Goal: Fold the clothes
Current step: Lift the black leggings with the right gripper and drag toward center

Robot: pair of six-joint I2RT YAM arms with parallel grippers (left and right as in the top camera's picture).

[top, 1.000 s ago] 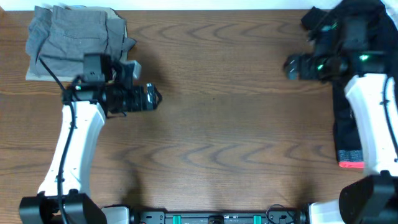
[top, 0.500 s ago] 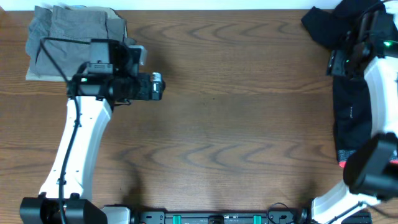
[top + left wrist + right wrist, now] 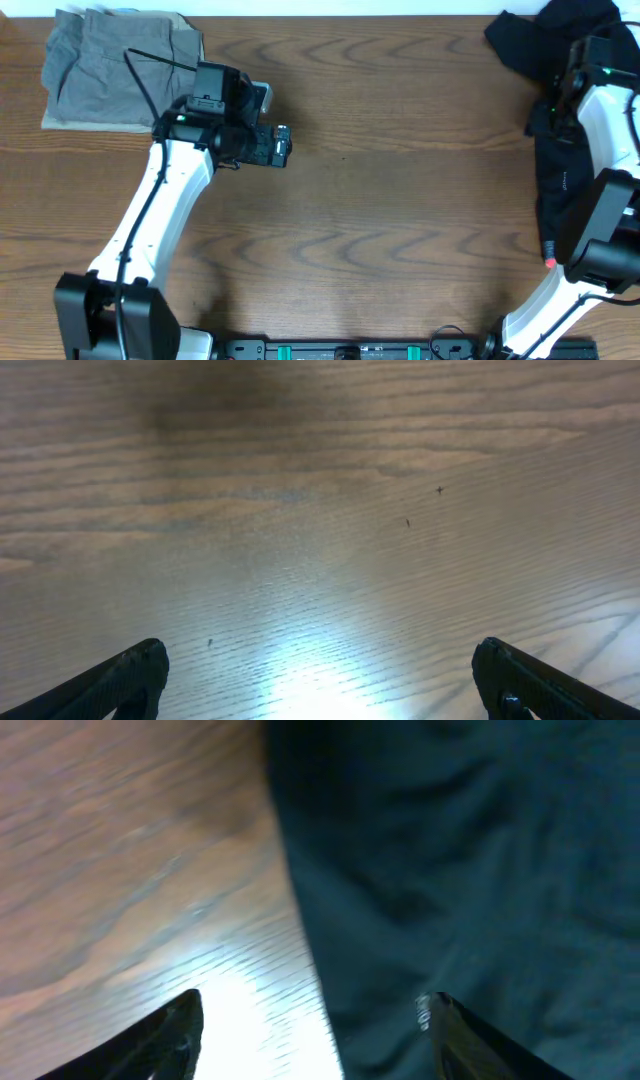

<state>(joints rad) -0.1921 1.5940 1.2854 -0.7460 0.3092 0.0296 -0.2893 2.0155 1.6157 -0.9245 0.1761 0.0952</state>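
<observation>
Left claw (image 3: 320, 660) spread open over the table (image 3: 300, 480), right claw (image 3: 312, 1020) closing above the black garment (image 3: 480, 870) edge

L hand (image 3: 318, 670) & R hand (image 3: 315, 1025) — left spread wide, right closing, both pointing down.

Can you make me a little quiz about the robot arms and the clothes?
1. True or false: the left gripper is holding the grey garment.
2. What lies below the right gripper? A) a grey garment B) the black garment C) a yellow towel
3. Fill in: the grey garment sits at the table's far ____ corner.
Key: 1 false, it is open over bare wood; 2 B; 3 left.
</observation>
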